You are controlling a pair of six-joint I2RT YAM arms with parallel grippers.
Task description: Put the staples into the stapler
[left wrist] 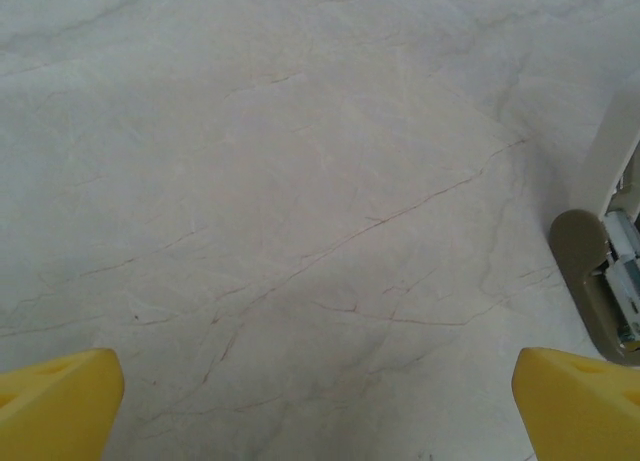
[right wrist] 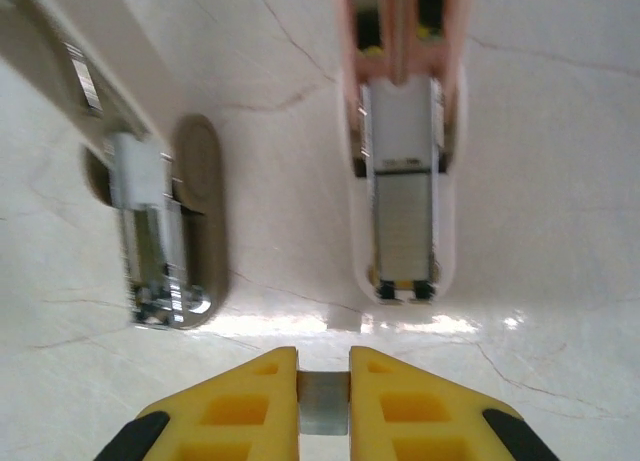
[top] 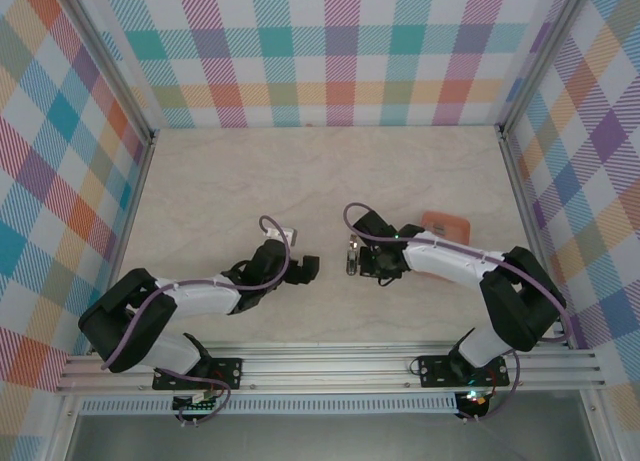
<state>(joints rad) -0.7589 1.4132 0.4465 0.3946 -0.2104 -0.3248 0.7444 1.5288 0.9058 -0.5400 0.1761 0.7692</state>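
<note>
Staples (right wrist: 323, 406): a short grey metal strip is pinched between two yellow fingers (right wrist: 250, 406) at the lower edge of the right wrist view. It is held near the ends of the two bodies ahead and touches neither.
Right gripper (right wrist: 323, 373): the jaws are closed on the strip, with only its width left between them.
Stapler (right wrist: 165, 231): it is laid open on the bench, ahead and left of the strip. A bare metal magazine is carried on a taupe oval base, and the white top arm is swung up.
White-and-pink body (right wrist: 400, 211): it is set just beside the stapler with a grey metal channel facing up. Its kind cannot be told.
Left gripper (left wrist: 320, 411): the jaws are spread wide and nothing is held.
Bench (top: 230, 181): a pale marbled surface is seen.
Salmon-orange tray (top: 450, 224): it is partly hidden behind the right arm.
</note>
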